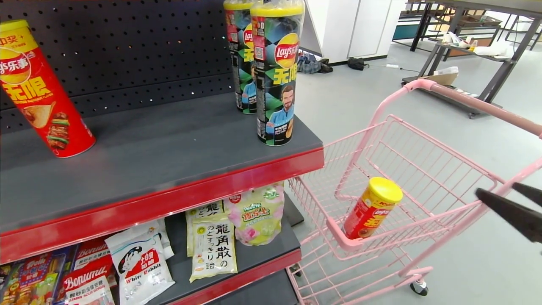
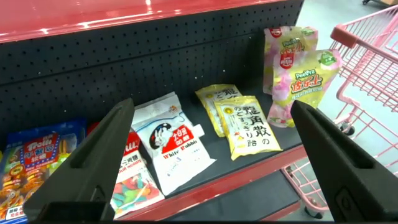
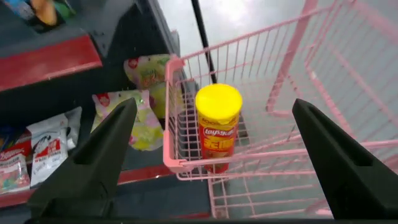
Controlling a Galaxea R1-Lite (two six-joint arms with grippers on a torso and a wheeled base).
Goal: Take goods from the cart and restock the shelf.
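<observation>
A red chip can with a yellow lid (image 1: 371,207) (image 3: 217,127) stands tilted in the front corner of the pink cart (image 1: 423,178) (image 3: 292,81). My right gripper (image 1: 514,203) (image 3: 214,162) hangs open above the cart, its fingers spread wide with the can between and below them. My left gripper (image 2: 211,162) is open in front of the lower shelf, with nothing between its fingers. On the upper grey shelf (image 1: 161,152) stand a red chip can (image 1: 40,89) at the left and two dark chip cans (image 1: 275,72) at the right.
The lower shelf (image 2: 205,174) holds snack bags: a white one (image 1: 142,262) (image 2: 171,143), yellow ones (image 1: 211,241) (image 2: 245,124) and a green-pink one (image 1: 256,214) (image 2: 298,81). Tables and clutter (image 1: 465,42) stand far behind the cart. Grey floor lies around the cart.
</observation>
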